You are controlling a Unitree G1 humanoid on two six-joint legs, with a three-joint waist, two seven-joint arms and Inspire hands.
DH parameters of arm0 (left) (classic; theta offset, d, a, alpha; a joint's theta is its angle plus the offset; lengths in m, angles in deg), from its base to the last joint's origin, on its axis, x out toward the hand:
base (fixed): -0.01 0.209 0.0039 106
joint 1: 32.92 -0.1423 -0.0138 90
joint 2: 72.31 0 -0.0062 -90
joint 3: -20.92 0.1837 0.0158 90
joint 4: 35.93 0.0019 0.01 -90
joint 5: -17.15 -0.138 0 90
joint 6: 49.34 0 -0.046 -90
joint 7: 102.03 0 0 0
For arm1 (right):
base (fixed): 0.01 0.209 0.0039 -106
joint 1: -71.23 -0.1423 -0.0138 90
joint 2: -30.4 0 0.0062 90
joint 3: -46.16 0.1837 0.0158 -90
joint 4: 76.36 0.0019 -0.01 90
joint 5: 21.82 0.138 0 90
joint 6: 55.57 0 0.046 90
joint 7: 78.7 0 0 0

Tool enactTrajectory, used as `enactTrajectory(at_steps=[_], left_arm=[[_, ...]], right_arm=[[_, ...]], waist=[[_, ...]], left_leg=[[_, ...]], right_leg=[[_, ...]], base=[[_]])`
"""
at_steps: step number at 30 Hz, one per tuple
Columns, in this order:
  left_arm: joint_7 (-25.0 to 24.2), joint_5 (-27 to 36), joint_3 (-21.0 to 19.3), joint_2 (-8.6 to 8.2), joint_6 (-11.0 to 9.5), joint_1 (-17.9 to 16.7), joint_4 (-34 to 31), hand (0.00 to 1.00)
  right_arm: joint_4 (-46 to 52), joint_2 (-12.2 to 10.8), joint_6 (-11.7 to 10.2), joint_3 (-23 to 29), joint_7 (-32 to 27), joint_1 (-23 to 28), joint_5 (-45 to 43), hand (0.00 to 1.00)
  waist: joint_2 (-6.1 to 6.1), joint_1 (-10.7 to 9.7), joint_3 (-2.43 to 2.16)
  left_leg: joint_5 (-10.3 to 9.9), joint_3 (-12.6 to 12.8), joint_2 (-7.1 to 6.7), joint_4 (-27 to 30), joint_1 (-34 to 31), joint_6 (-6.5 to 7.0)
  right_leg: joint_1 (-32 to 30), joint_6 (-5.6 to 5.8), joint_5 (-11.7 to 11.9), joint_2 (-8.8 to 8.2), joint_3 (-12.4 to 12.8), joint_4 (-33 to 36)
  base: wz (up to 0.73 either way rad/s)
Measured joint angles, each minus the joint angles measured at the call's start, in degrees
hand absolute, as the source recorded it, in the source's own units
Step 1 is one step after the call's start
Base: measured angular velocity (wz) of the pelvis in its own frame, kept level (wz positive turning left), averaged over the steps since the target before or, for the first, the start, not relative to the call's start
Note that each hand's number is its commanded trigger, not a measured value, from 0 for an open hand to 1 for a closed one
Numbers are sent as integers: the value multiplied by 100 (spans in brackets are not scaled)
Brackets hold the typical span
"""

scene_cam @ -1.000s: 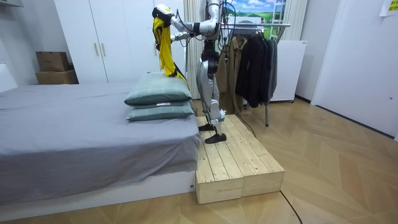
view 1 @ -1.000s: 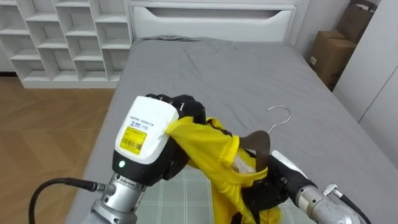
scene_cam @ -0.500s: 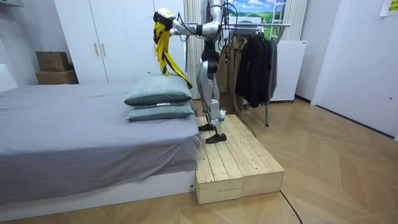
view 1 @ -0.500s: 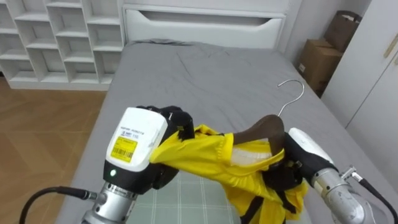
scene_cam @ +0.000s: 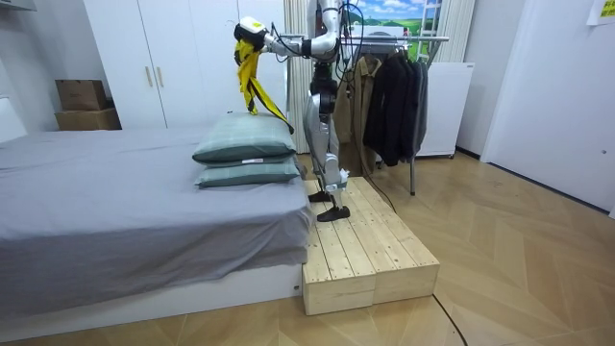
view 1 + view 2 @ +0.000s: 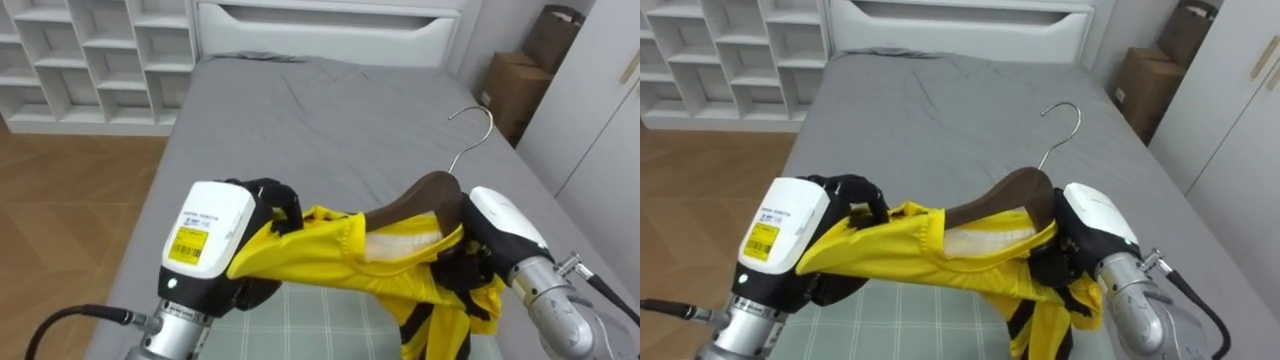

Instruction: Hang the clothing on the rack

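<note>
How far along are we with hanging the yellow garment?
Done: the yellow fabric garment is lifted above the grey bed, and the dark wooden hanger sits partly inside its neck. In hand: the left hand grips the shoulder end, the right hand grips the hanger. Left: seat it fully and hang it on the metal clothes rack behind the robot.

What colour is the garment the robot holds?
The garment is yellow; clearest in left eye view.
</note>
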Motion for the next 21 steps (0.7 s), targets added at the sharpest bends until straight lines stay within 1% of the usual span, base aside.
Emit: enactTrajectory(at_steps=[2, 4, 7, 9, 11, 13, 15, 16, 17, 19, 21], left_arm=[[-86, 67, 4, -3, 24, -34, 137, 0], [-259, 98, 1, -36, 97, -34, 347, 0], [-504, 94, 1, -51, 197, -36, 443, 0], [-595, 94, -1, -62, 220, -40, 459, 0], [-699, 97, -19, -127, 216, -40, 596, 0], [-875, 98, -19, -206, 223, -55, 936, 0], [-974, 102, -14, -242, 219, -128, 1084, 0], [-1026, 135, -13, -261, 194, -157, 1178, 0], [-1066, 211, -13, -275, 185, -155, 1244, 0], [-1216, 366, -28, -363, 204, -161, 1434, 0], [-1329, 557, -35, -422, 202, -161, 1572, 0]], right_arm=[[0, 0, 36, -25, 3, 0, -103, 100], [28, -1, 33, -28, 5, -1, -301, 100], [84, -1, 32, -28, 4, -1, -543, 100], [118, -1, 27, -28, 4, -1, -561, 100], [117, -1, 28, -28, 14, 0, -554, 100], [120, -2, 21, -28, 50, 40, -576, 100], [126, -2, -24, -28, 83, 45, -714, 100], [133, -17, -45, -28, 93, 49, -720, 100], [133, -26, -49, -28, 94, 57, -720, 100], [134, -37, -99, -28, 95, 99, -725, 100], [134, -47, -101, -28, 102, 118, -753, 100]], waist=[[-13, -6, 7], [-16, -6, 5], [-26, -3, 4], [-26, 12, 4], [-26, 11, 4], [-32, 26, 8], [-51, 15, 19], [-70, 11, 31], [-75, 6, 33], [-91, 17, 33], [-91, 26, 33]], left_leg=[[0, 15, 3, 1, 1, 0], [0, 27, 28, 1, -37, 0], [0, 22, 28, 18, -94, 0], [0, 20, 28, 16, -100, 0], [0, 13, 28, 15, -70, 0], [0, 6, 30, -20, 25, 0], [0, 5, 30, -21, 47, 0], [0, 4, 33, -21, 46, 0], [0, 3, 33, -21, 44, 0], [0, 2, 33, -20, 43, 0], [0, 5, 30, -19, 45, 0]], right_leg=[[-4, 0, 0, -2, 6, 1], [-57, 0, 0, -8, 6, 20], [-107, 0, 0, -10, 1, 22], [-121, 0, 0, -2, 14, 22], [-92, 0, 0, 3, 22, 17], [-2, 0, 0, 23, 43, 0], [12, 0, 0, 30, 80, -4], [12, 0, 0, 29, 83, -4], [11, 0, 0, 29, 84, -4], [10, 0, -1, 21, 85, -4], [10, 1, -1, 9, 79, -3]], base=[[-6], [-4], [0], [0], [0], [0], [-2], [-3], [0], [0], [0]])
